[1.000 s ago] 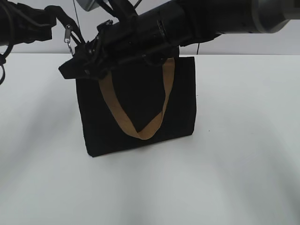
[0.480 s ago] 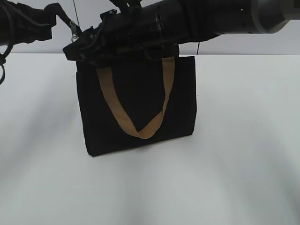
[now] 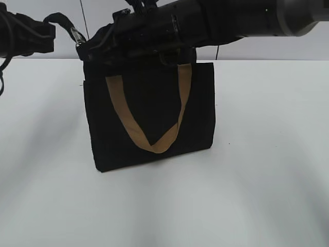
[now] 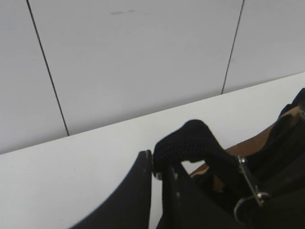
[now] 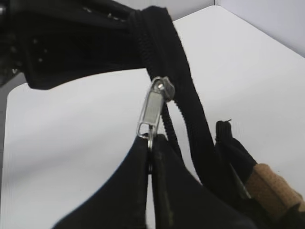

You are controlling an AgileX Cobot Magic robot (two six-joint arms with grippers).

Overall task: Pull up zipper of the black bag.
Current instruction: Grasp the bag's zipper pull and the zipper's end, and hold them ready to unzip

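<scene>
The black bag (image 3: 154, 113) stands upright on the white table, a tan strap handle (image 3: 154, 144) hanging down its front. My right gripper (image 5: 151, 143) reaches across the bag's top to its left corner and is shut on the silver pull tab of the zipper (image 5: 153, 112). The tab also shows in the exterior view (image 3: 77, 35) and the left wrist view (image 4: 249, 183). My left gripper (image 4: 155, 164) (image 3: 51, 31) is shut on the black fabric end of the zipper tape (image 4: 190, 138), just left of the bag. The tape arches between the two grippers.
The white table (image 3: 257, 170) spreads around the bag. A pale panelled wall (image 4: 143, 57) stands close behind its far edge. The right arm (image 3: 205, 20) lies across the bag's top and hides the opening.
My right gripper has closed on the pull tab at the bag's top left corner. The left gripper has stayed shut on the tape end. The bag has stayed put.
</scene>
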